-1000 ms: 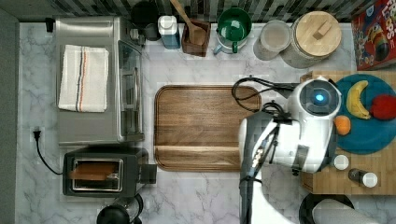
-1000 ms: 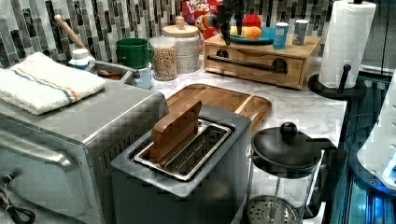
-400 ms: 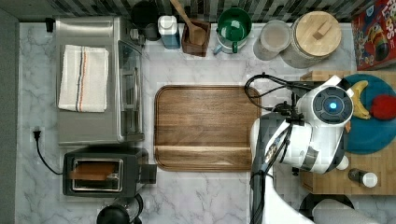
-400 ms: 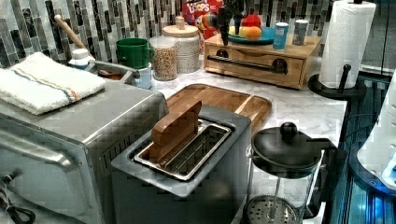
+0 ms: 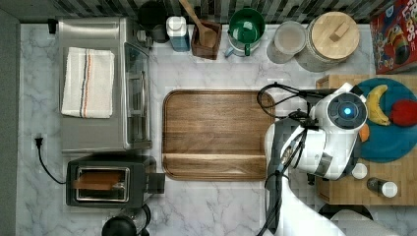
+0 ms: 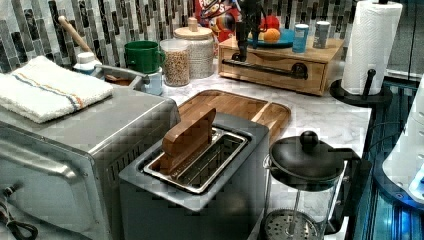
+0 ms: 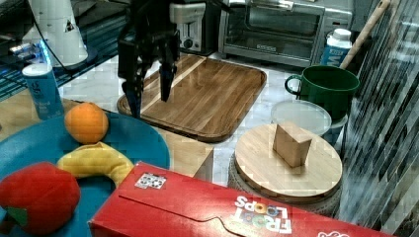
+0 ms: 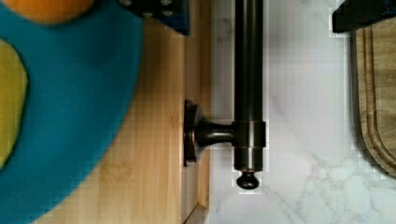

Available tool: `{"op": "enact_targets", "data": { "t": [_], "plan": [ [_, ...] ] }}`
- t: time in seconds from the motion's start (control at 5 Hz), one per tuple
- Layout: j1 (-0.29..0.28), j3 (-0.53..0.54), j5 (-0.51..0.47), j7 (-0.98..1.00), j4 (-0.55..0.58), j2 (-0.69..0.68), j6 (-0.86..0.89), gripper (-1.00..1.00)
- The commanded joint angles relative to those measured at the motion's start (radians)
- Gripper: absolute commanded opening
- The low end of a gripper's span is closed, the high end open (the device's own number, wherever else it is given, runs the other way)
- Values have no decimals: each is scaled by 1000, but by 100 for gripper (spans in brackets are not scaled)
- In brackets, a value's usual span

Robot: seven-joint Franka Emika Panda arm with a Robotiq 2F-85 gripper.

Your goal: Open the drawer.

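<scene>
Shifted farther over the drawer [image 6: 272,67] since a second ago, the gripper [image 7: 148,91] hangs above its black handle [image 8: 248,88], fingers spread apart.

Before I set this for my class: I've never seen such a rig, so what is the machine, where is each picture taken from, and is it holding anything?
It is one white robot arm with a black two-fingered gripper. One camera looks straight down, two look across the marble counter from opposite sides, and one rides on the wrist. The gripper hangs open, holding nothing, over the long black bar handle of the closed light bamboo drawer. Beside it lies a dark brown wooden tray. On the drawer unit sits a blue plate with a banana and an orange.
</scene>
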State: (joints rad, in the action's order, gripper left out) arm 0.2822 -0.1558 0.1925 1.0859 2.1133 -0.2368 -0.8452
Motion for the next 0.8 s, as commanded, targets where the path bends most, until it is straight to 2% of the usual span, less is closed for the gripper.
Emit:
{"op": "enact_targets", "data": {
  "t": [0.2,0.8],
  "plan": [
    [19,7,-14,27,90,-4,-76,100],
    [-2,9,-9,-18,91,-47,-123,100]
  ]
}}
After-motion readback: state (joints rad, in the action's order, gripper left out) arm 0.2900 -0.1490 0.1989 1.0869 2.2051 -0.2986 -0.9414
